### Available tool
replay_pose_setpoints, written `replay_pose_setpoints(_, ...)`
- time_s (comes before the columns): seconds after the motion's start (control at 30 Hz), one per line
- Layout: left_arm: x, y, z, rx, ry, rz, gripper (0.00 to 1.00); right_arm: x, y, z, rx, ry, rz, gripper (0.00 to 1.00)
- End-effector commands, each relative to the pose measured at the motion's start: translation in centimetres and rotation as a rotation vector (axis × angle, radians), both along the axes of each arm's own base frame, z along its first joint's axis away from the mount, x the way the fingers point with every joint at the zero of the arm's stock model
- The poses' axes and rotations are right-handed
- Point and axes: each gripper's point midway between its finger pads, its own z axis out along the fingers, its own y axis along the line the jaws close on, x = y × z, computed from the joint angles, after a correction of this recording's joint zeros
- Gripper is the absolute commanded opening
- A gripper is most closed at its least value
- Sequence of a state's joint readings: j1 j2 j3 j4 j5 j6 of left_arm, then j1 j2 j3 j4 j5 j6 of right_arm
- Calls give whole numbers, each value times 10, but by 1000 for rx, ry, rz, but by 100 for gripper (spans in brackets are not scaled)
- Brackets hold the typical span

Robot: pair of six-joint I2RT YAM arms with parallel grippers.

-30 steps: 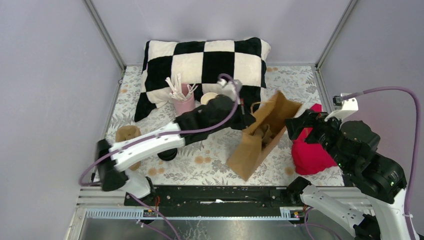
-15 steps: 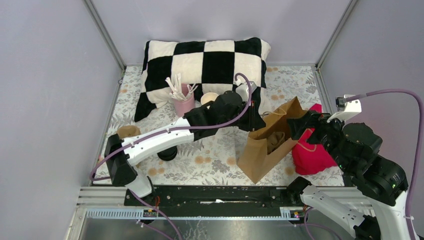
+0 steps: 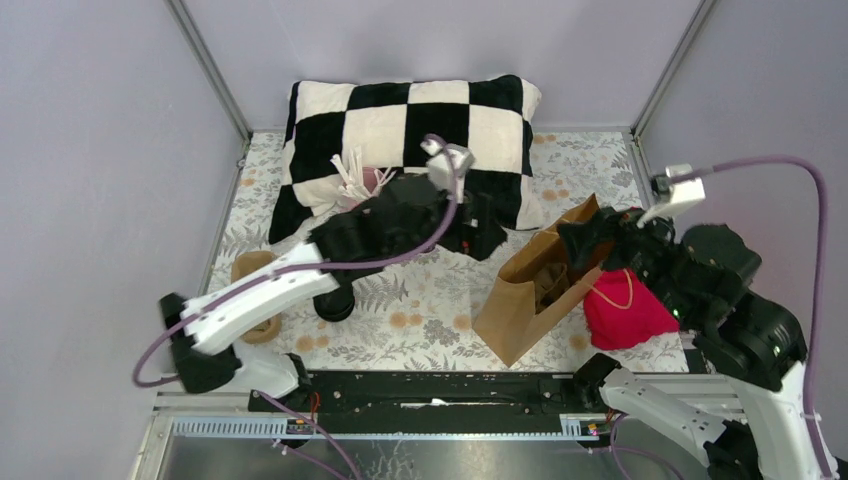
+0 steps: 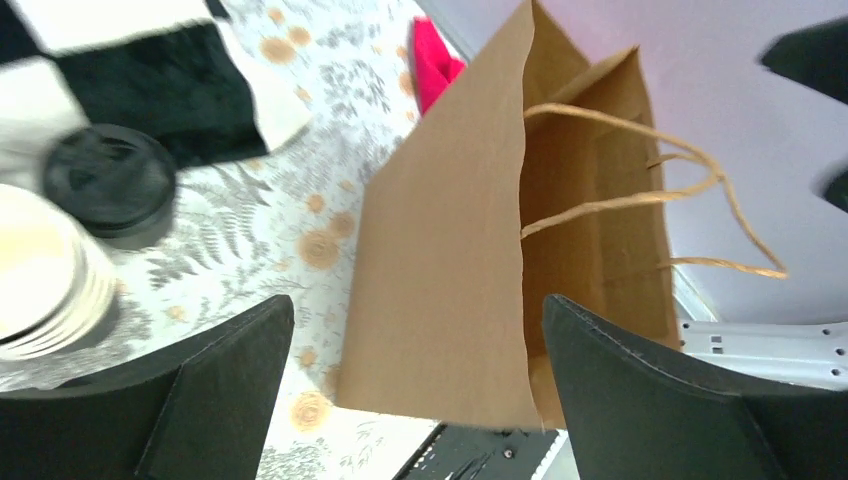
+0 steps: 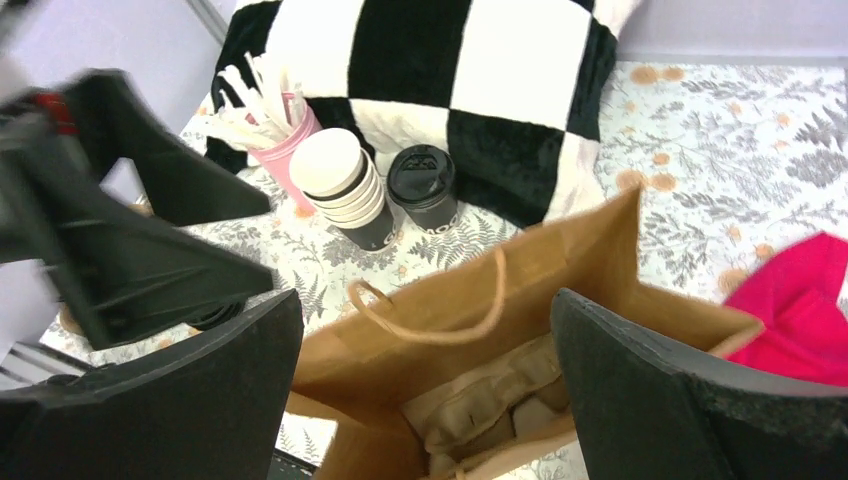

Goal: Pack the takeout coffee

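Note:
The takeout coffee (image 5: 422, 188), a black lidded cup with white lettering, stands in front of the checkered pillow (image 5: 470, 60); its lid (image 4: 110, 185) shows blurred in the left wrist view. In the top view my left arm hides it. My left gripper (image 4: 417, 305) (image 3: 485, 232) is open and holds nothing, just left of the brown paper bag (image 3: 535, 290) (image 4: 470, 250). My right gripper (image 5: 428, 300) (image 3: 580, 240) hangs open over the bag's mouth (image 5: 520, 330), where a cardboard tray (image 5: 520, 400) lies inside.
A stack of lidless cups (image 5: 345, 190) stands left of the coffee, a pink cup of stirrers (image 5: 275, 125) left of it. A red cloth (image 3: 625, 305) lies right of the bag. A lone black lid (image 3: 335, 308) and a brown object (image 3: 255, 268) sit near left.
My left gripper has opened, let go of the bag's edge and drawn back to the left. The bag went from leaning to standing upright. My right gripper shifted left over its mouth.

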State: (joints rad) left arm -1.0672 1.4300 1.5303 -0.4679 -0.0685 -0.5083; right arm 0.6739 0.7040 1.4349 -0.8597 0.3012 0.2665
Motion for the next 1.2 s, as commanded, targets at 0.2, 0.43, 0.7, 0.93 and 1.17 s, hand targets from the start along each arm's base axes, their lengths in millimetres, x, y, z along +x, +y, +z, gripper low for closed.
replay_pose_setpoints(0.2,-4,150,33,51,-205,309,99,80,99,23,-154,42,226,100)
replay_pose_setpoints(0.43,-27,170,20,13,-161,276,99,125,147,9,-123,144,239,100)
replay_pose_setpoints(0.7,-16,158,0,75,-127,283,99,122,173,-19,-157,239,275,100)
replay_pose_setpoints(0.93,12,133,-4,90,-93,269,99,117,129,-7,-211,184,132,100)
replay_pose_setpoints(1.17,29,101,-1,78,-43,196,99,102,83,1,-252,135,1,100)
